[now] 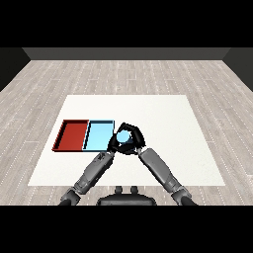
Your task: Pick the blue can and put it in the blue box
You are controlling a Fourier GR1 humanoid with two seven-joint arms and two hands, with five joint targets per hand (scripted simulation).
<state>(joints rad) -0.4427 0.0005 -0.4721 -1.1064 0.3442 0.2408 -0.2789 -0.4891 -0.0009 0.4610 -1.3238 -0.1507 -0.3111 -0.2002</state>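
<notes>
The blue can (123, 137) is upright just past the right edge of the light blue tray (99, 137), near the table's middle. My right hand (134, 134) comes in from the lower right and is shut on the can, its fingers arching over the top and round the far side. My left hand (113, 145) sits right beside the can at its lower left, over the blue tray's near right corner. The right hand partly hides it. I cannot tell whether the can rests on the table or hangs just above it.
The red tray (72, 135) lies against the left side of the blue tray, and neither tray has anything in it. The white table (168, 118) stretches far to the right and behind the hands.
</notes>
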